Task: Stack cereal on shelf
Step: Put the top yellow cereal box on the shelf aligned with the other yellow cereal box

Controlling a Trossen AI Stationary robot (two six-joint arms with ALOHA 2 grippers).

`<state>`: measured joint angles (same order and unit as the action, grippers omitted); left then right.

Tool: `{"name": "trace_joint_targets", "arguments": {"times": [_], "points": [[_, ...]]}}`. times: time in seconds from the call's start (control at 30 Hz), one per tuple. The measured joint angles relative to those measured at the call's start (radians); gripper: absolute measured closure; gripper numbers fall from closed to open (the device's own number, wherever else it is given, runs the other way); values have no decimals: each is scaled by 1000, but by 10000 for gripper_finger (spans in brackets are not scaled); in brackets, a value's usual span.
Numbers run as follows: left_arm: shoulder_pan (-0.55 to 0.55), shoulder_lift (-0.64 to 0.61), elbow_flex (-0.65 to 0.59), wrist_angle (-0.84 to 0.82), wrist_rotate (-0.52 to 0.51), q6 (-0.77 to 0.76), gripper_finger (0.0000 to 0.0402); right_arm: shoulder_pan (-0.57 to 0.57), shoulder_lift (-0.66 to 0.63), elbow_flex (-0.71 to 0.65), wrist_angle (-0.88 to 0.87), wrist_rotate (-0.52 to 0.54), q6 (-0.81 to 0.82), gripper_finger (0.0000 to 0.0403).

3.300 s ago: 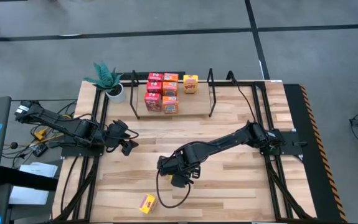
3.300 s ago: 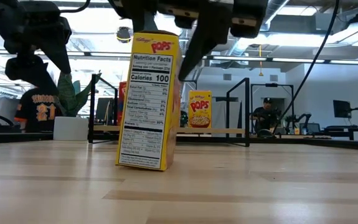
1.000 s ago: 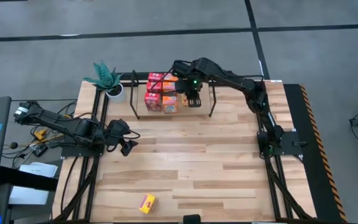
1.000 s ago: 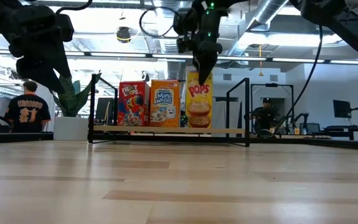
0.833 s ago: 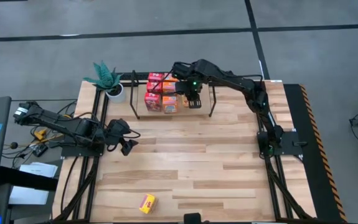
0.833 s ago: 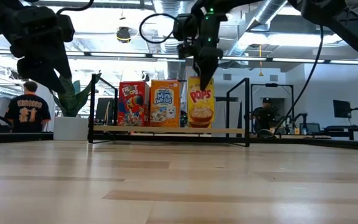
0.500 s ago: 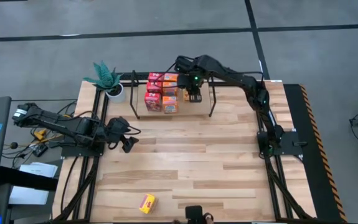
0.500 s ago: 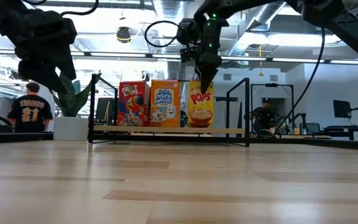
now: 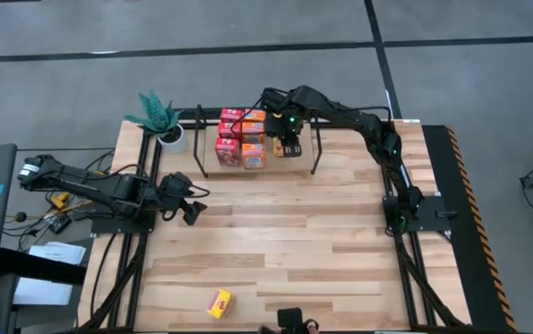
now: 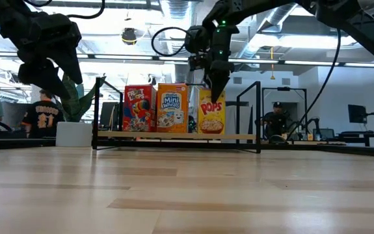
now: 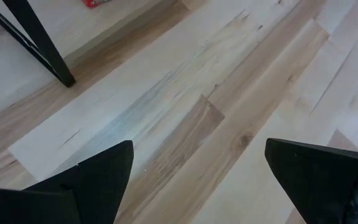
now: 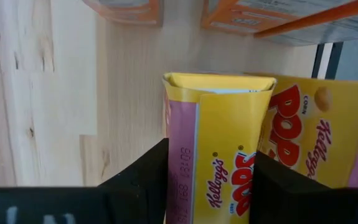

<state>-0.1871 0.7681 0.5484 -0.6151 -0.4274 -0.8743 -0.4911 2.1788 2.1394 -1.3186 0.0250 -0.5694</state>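
A yellow cereal box (image 12: 219, 149) is shown gripped between the two dark fingers (image 12: 138, 180) of the right tool (image 9: 287, 139), which is extended over the shelf (image 9: 314, 139) at the 12 o'clock side of the desk (image 9: 322, 250). In the right wrist view the box is seen clamped on both broad sides, with a second yellow box (image 12: 319, 134) standing just beside it and touching it. In the low view the held box (image 10: 211, 117) is seen upright directly beneath the right tool (image 10: 213, 84), at or just above the wooden base of the shelf (image 10: 173, 136), immediately to the 3 o'clock side of an orange box (image 10: 172, 108), which in turn stands beside a red box (image 10: 139, 108). From above, red boxes (image 9: 228, 148) and orange boxes (image 9: 253, 148) are seen grouped on the shelf at 9 o'clock of the tool. One further yellow box (image 9: 219, 303) lies alone near the 6 o'clock edge of the desk, well apart from both tools. The left tool (image 9: 188, 211) is held with its fingers (image 11: 98, 177) spread wide above bare wood toward the 9 o'clock side of the desk, gripping nothing. A white potted plant (image 9: 164, 122) stands at 9 o'clock of the shelf.
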Motion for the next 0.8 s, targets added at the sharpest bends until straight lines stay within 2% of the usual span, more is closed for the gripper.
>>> {"name": "trace_joint_targets", "arguments": {"times": [0.27,0.6,0.8], "points": [[0,0,0,0,-6,-1,47,0,-1,-4,2,1,6,211],[0,0,0,0,-6,-1,47,9,0,-7,0,51,23,134],[0,0,0,0,-4,-1,47,14,1,63,-39,53,19,127]]}}
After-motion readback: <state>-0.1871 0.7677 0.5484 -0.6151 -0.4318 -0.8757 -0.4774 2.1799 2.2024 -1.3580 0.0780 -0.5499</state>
